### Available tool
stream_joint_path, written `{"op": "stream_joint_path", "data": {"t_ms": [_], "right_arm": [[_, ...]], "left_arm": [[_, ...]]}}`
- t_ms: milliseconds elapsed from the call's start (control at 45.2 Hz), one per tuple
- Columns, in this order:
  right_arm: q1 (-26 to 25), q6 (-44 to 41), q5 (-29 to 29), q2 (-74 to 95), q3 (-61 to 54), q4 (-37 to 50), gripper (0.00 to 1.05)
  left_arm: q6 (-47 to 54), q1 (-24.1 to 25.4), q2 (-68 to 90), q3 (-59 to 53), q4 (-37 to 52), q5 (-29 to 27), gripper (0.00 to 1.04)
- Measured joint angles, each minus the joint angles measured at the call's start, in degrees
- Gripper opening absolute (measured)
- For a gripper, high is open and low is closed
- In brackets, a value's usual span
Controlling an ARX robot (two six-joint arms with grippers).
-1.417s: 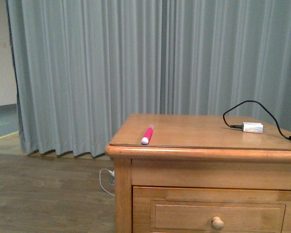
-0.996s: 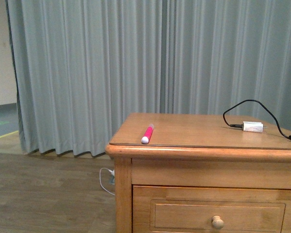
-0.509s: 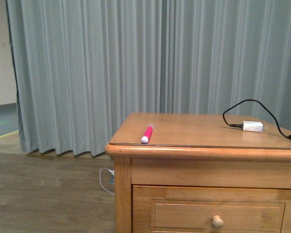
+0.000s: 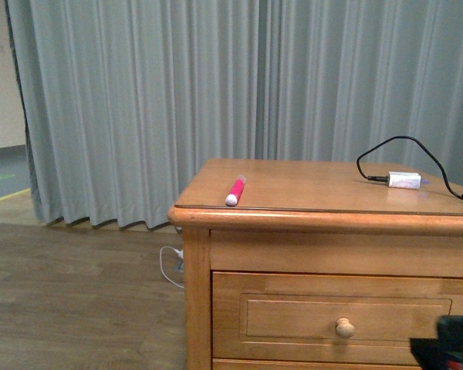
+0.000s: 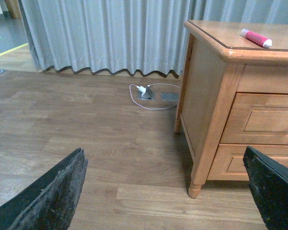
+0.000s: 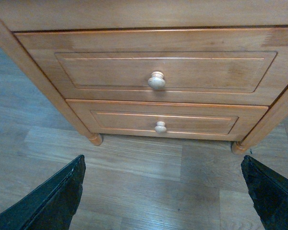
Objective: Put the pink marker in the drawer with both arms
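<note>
Front view, pink marker [image 4: 234,192] on cabinet top [image 4: 309,193], drawer [image 4: 293,317] shut, left claw [image 5: 163,155] and right claw [image 6: 163,162] spread wide

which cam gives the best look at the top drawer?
Right wrist view: the drawer faces the camera, full panel and knob visible, shut. Front view shows most of it, cut off at the right of the picture. Left wrist view shows only one end of it, obliquely, knob out of frame.
</note>
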Motion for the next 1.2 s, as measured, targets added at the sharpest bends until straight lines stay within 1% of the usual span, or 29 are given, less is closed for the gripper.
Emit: {"op": "stream_joint_path", "data": {"t_ms": [111,332,421,531,863,1195], "right_arm": [[1.7,0.7,2.7,11.6,4.8,5.3,0.96],[2.9,0.4,6.4,23.7,12.0,11.6,0.96],[3.0,-0.9,7.1,29.0,15.5,14.5,0.96],[2.9,-2.4,6.0,35.5,19.9,18.2,0.96],[1.2,-3.9,5.0,48.8,30.7,19.8,0.96],[0.4,-4.5,5.3,51.5,33.2,20.5,0.96]], "left_arm": [[0.0,0.0,0.0,0.0,0.0,0.0,0.99],[0.0,0.0,0.0,0.0,0.0,0.0,0.99],[0.0,0.0,0.0,0.0,0.0,0.0,0.99],[0.0,0.0,0.0,0.0,0.0,0.0,0.99],[0.0,0.0,0.0,0.0,0.0,0.0,0.99],[0.0,0.0,0.0,0.0,0.0,0.0,0.99]]}}
